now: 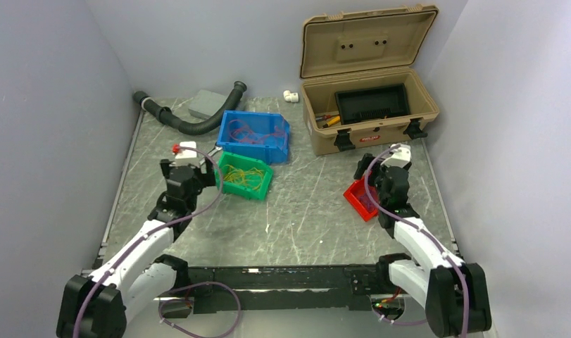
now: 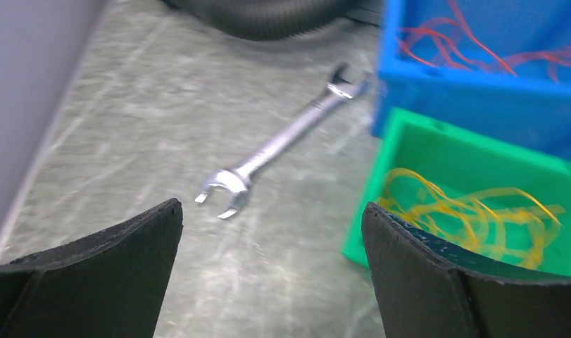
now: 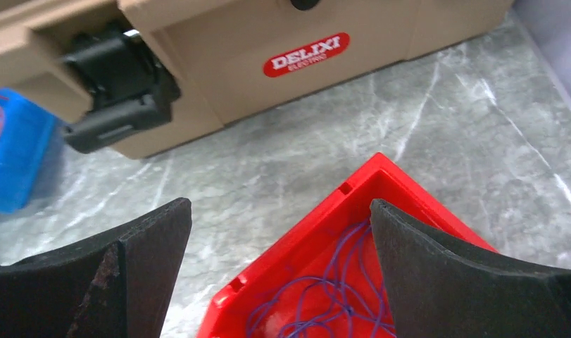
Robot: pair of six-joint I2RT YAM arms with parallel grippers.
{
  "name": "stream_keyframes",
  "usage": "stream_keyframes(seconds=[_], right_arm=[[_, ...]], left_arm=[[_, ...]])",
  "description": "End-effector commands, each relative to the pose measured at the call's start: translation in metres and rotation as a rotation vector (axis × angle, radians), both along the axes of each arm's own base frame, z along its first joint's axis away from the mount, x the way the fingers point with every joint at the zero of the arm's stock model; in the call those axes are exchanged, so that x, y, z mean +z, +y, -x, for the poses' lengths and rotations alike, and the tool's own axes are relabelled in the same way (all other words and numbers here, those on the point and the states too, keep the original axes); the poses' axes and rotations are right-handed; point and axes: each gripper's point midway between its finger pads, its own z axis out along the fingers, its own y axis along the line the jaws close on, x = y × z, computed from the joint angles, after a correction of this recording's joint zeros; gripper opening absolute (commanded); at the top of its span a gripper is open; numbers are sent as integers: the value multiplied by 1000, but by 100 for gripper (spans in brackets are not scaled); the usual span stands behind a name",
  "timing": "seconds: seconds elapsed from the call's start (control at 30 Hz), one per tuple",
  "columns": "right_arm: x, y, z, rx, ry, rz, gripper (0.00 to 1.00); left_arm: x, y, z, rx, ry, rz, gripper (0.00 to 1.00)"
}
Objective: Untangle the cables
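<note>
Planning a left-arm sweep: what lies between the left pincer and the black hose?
A silver wrench lies flat on the table between the left pincer and the black hose; the left wrist view shows it.

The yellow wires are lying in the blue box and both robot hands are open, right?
Not quite. The yellow wires lie in the green box, as the left wrist view shows; the blue box holds red wires. The left gripper and the right gripper are both open.
</note>
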Motion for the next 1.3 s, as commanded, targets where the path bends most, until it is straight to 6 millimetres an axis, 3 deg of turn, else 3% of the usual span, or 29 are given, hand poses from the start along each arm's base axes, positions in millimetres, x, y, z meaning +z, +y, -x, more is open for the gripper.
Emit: stream_keyframes(seconds=[0.0,0.1,0.23,0.33,0.4,0.5,0.57,0.6,0.63,0.67,0.7,1.2,1.27], right_arm=[[37,-27,-23,-105,-126,126,100],[28,-43,-27,-163,-170,179,98],[-7,-50,-31,-164,-116,209,95],[-21,-51,-31,-170,-125,203,95],[-41,-58,-33,-203,-89,176,94],[-50,-60,-35,-196,-66,164,91],[-43,-61,-37,-195,-104,174,87],[-50,-60,-36,-191,-69,164,84],[-44,-61,-38,-194,-103,174,82],[-47,-62,-36,-197,-88,185,97],[-48,-61,-36,-194,-76,169,100],[-46,-62,-36,-194,-94,180,100],[-45,-61,-36,-194,-95,180,100]], left_arm=[[25,48,-13,145,-124,-1,99],[14,63,-15,181,-136,36,99],[2,79,-23,187,-169,-22,100],[-11,82,-28,172,-160,-40,99],[-17,83,-33,150,-174,-30,100],[-25,86,-49,108,-128,-6,98],[-27,93,-59,129,-114,-11,93],[-32,94,-57,120,-135,-31,95],[-24,93,-60,107,-176,-41,97],[-29,90,-57,92,-141,-32,98],[-29,91,-58,92,-155,-38,99],[-28,82,-66,34,-137,-67,99],[-30,74,-69,-17,-117,-79,99]])
